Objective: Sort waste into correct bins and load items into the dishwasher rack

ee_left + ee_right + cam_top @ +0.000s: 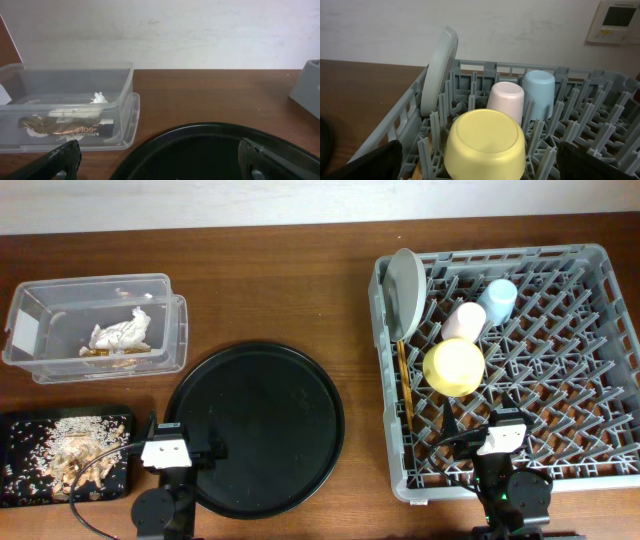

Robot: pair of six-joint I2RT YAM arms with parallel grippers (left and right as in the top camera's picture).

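Yellow bowl (pixel 485 132), upturned — just before right hand (pixel 480 162)

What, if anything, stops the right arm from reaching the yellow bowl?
Probably nothing, so likely yes: the open right gripper directly faces the upturned yellow bowl in the rack, with nothing visible between them.

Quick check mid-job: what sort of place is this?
Probably an indoor test room staged for dish clearing, not a real kitchen: a wooden table by a bare white wall, a grey dishwasher rack on the table, a wall control panel.
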